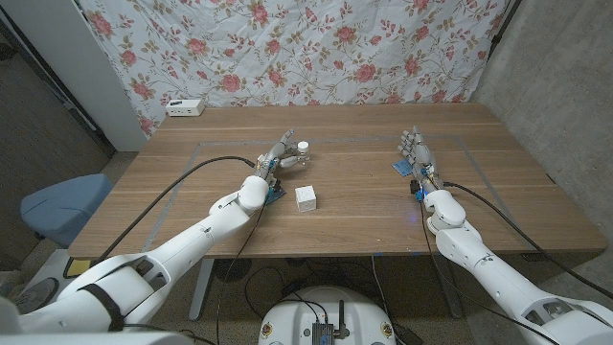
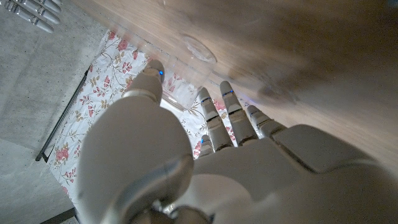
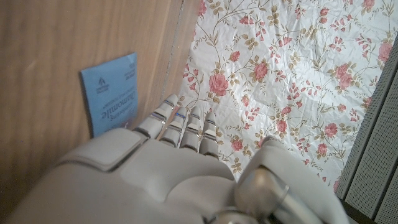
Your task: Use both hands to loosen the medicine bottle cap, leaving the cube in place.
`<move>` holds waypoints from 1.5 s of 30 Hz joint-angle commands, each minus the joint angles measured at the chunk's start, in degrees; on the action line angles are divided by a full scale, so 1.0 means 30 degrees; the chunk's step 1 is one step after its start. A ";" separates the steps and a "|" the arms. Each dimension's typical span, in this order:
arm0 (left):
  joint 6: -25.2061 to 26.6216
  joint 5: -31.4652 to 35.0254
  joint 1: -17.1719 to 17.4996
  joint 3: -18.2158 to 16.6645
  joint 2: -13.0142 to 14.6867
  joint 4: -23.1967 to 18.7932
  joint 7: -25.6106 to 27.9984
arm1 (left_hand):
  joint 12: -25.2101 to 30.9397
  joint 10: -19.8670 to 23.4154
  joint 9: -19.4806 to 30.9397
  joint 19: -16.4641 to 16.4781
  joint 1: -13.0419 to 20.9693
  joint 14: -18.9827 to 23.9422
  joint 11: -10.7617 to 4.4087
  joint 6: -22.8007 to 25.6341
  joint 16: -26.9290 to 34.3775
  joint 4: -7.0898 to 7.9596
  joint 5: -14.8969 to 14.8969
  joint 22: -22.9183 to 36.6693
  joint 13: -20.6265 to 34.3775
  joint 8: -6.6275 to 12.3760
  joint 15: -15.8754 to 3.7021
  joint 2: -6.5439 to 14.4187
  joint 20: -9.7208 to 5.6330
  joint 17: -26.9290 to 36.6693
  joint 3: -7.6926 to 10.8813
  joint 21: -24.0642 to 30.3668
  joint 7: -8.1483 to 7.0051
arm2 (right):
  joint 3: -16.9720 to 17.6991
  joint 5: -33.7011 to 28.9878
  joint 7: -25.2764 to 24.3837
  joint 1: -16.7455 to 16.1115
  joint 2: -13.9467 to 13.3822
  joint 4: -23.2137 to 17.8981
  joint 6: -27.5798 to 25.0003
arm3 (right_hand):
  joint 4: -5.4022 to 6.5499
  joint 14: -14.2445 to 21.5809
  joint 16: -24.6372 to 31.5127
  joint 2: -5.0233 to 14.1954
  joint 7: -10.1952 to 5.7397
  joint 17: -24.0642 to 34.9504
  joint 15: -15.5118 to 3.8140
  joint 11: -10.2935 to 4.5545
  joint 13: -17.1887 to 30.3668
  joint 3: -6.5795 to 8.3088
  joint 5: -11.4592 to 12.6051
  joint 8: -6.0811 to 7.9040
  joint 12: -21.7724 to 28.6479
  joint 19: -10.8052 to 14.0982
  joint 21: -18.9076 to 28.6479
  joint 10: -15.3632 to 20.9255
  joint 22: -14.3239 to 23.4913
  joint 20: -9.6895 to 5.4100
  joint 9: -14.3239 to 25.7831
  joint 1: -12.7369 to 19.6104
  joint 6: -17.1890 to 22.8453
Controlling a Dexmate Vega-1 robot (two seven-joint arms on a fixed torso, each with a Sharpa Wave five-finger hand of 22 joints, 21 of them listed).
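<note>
Robot's left hand (image 1: 279, 156) open beside a small clear medicine bottle (image 1: 302, 149) on a wooden table (image 1: 192, 192).

The white-capped bottle stood just past table centre, between the glossy white thumb and fingers (image 2: 214, 118); a white cube (image 1: 306, 198) sat apart at the bottle's six o'clock. At three o'clock the right hand (image 1: 418, 153) stood upright, empty, fingers straight and slightly spread, beside a flat blue card (image 3: 111, 92). A rose-patterned cloth (image 1: 316, 48) hung behind, a small white box (image 1: 185, 106) at ten o'clock.

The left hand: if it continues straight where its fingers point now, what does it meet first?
Probably the medicine bottle: the left hand has its fingers right beside it, maybe already touching. Depth is unclear.
</note>
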 commanded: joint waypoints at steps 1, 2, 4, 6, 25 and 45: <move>0.0096 0.0206 0.0032 0.0058 -0.0118 0.0046 0.0469 | 0.0101 0.0423 0.0016 0.0367 0.0323 0.0376 0.0022 0.0328 0.0070 0.0017 -0.0079 0.0029 0.0038 0.0151 -0.3024 0.0059 -0.1220 0.0038 -0.0096 0.0117 -0.0073 | 0.0034 0.0100 0.0120 0.0036 0.0089 0.0191 0.0119 | -0.0100 -0.0067 -0.0036 -0.0002 -0.0160 0.0037 -0.0387 -0.0062 0.0059 0.0079 0.0101 0.0002 -0.0063 -0.0023 0.0155 0.0088 0.0034 -0.1559 0.0060 -0.0061 0.0037; 0.0090 0.0219 0.0029 0.0064 -0.0124 0.0052 0.0492 | 0.0113 0.0512 0.0016 0.0406 0.0362 0.0426 0.0014 0.0384 0.0071 0.0015 -0.0089 0.0028 0.0038 0.0150 -0.3020 0.0071 -0.1278 0.0039 -0.0106 0.0116 -0.0058 | 0.0033 0.0104 0.0122 0.0036 0.0089 0.0189 0.0113 | -0.0100 -0.0068 -0.0037 0.0000 -0.0157 0.0038 -0.0385 -0.0078 0.0060 0.0079 0.0101 0.0003 -0.0060 -0.0023 0.0156 0.0098 0.0034 -0.1559 0.0060 -0.0063 0.0040; 0.0065 0.0242 0.0023 0.0071 -0.0145 0.0075 0.0546 | 0.0123 0.0686 0.0016 0.0518 0.0452 0.0560 -0.0015 0.0558 0.0077 0.0015 -0.0113 0.0027 0.0038 0.0161 -0.3017 0.0107 -0.1381 0.0042 -0.0132 0.0117 -0.0010 | 0.0036 0.0108 0.0120 0.0028 0.0091 0.0184 0.0116 | -0.0099 -0.0065 -0.0037 0.0004 -0.0170 0.0038 -0.0384 -0.0092 0.0061 0.0081 0.0101 -0.0001 -0.0062 -0.0014 0.0160 0.0099 0.0035 -0.1539 0.0060 -0.0068 0.0034; -0.0023 0.0252 -0.0006 0.0093 -0.0147 0.0130 0.0522 | 0.0104 0.0747 0.0016 0.0611 0.0521 0.0651 -0.0039 0.0648 0.0076 0.0011 -0.0130 0.0027 0.0037 0.0154 -0.3015 0.0119 -0.1492 0.0042 -0.0155 0.0123 0.0019 | 0.0040 0.0105 0.0106 0.0012 0.0098 0.0184 0.0140 | -0.0100 -0.0074 -0.0043 0.0006 -0.0159 0.0039 -0.0408 -0.0055 0.0062 0.0083 0.0102 -0.0002 -0.0059 -0.0013 0.0161 0.0110 0.0035 -0.1527 0.0061 -0.0073 0.0035; -0.0245 0.0370 -0.0190 0.0195 -0.0448 0.0592 0.0858 | 0.0037 0.1793 0.0008 0.1238 0.1072 0.1755 0.0010 0.1842 0.0105 0.0068 -0.0342 0.0024 0.0042 0.0097 -0.3058 0.0302 -0.2198 0.0055 -0.0493 0.0052 0.1501 | 0.0111 0.0221 0.0099 -0.0134 0.0133 0.0193 0.0216 | -0.0105 -0.0103 -0.0065 0.0021 -0.0230 0.0043 -0.0394 -0.0085 0.0067 0.0095 0.0105 -0.0007 -0.0084 0.0025 0.0175 0.0077 0.0038 -0.1469 0.0065 -0.0105 0.0044; -0.0740 0.0557 -0.0007 0.0172 -0.0606 0.0699 0.1537 | 0.0045 0.2925 0.0021 0.2103 0.1585 0.2951 -0.0032 0.2704 0.0197 0.0136 -0.0536 0.0020 0.0068 -0.0007 -0.3159 0.0707 -0.2868 0.0097 -0.0763 0.0100 0.2658 | 0.0158 0.0286 0.0096 -0.0328 0.0141 0.0066 0.0327 | -0.0124 -0.0122 -0.0079 0.0046 -0.0272 0.0046 -0.0386 -0.0184 0.0076 0.0127 0.0111 0.0003 -0.0093 0.0064 0.0186 0.0060 0.0041 -0.1443 0.0071 -0.0125 0.0092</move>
